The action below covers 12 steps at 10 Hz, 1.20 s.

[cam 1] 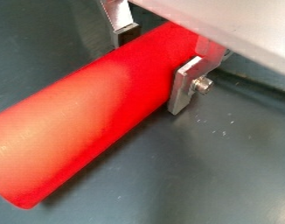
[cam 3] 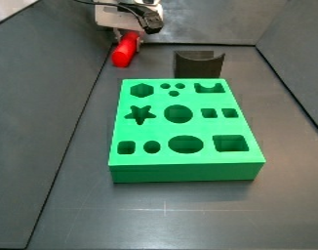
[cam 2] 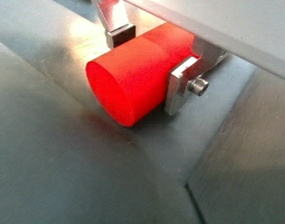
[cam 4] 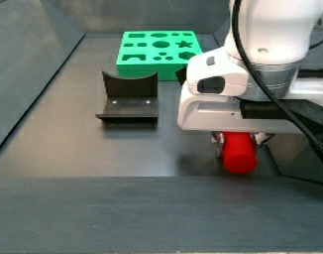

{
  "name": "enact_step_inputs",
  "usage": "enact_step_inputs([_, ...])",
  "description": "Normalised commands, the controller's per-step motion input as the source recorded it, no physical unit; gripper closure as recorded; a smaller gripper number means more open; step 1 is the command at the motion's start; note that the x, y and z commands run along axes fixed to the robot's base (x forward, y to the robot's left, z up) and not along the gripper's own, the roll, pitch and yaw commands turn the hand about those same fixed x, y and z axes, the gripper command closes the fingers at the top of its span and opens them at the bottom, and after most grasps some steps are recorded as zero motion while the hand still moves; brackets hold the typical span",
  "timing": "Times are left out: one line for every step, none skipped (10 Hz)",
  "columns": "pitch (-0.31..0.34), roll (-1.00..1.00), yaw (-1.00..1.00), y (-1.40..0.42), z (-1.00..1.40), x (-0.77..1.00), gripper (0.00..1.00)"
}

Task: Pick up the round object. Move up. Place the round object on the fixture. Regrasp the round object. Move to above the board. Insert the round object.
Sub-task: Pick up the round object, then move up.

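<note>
Round object: smooth bright red cylinder peg (cam 1: 93, 114), lying on its side on the dark grey floor, near a corner of the work area, well apart from the board; seen also as a red piece under the arm in both side views (cam 3: 124, 48) (cam 4: 240, 152)
Gripper: two-finger gripper (cam 1: 156, 57) down at the peg, one flat silver finger plate (cam 1: 186, 85) on each side of the red body; in a wrist view (cam 2: 149, 59) the plates appear to touch the peg near one end
Gripper state: closed around the red peg as far as can be judged; firm squeeze or only light contact, cannot tell
Lift: peg appears to rest on the floor or just at it; no clear gap visible under it
Fixture: small dark grey-black block with a curved notch on top (cam 3: 197, 62), standing just beyond the far edge of the board, nothing in the notch (cam 4: 129, 96)
Board: large square bright green slab with star, round, square and oval cut-outs (cam 3: 182, 128), flat on the floor, all holes empty (cam 4: 158, 50)
Done so far: approach to the peg, probably the first grasp
Left to do: move up, place on the fixture, regrasp, go above the board, insert
Judgement: very early in the task, only the first step in hand
</note>
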Motion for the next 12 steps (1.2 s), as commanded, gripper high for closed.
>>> enact_step_inputs([0.0, 0.0, 0.0, 0.0, 0.0, 0.0, 1.0])
enact_step_inputs([0.0, 0.0, 0.0, 0.0, 0.0, 0.0, 1.0])
enact_step_inputs([0.0, 0.0, 0.0, 0.0, 0.0, 0.0, 1.0])
enact_step_inputs([0.0, 0.0, 0.0, 0.0, 0.0, 0.0, 1.0])
enact_step_inputs([0.0, 0.0, 0.0, 0.0, 0.0, 0.0, 1.0])
enact_step_inputs([0.0, 0.0, 0.0, 0.0, 0.0, 0.0, 1.0])
enact_step_inputs([0.0, 0.0, 0.0, 0.0, 0.0, 0.0, 1.0])
enact_step_inputs([0.0, 0.0, 0.0, 0.0, 0.83, 0.0, 1.0])
enact_step_inputs([0.033, -0.01, 0.03, -0.01, 0.79, -0.04, 1.0])
enact_step_inputs([0.068, 0.0, 0.02, -0.02, 0.67, -0.06, 1.0])
enact_step_inputs([0.084, 0.03, 0.0, -0.03, 0.53, -0.04, 1.0])
enact_step_inputs([0.091, 0.04, 0.0, -0.02, 0.45, -0.03, 1.0])
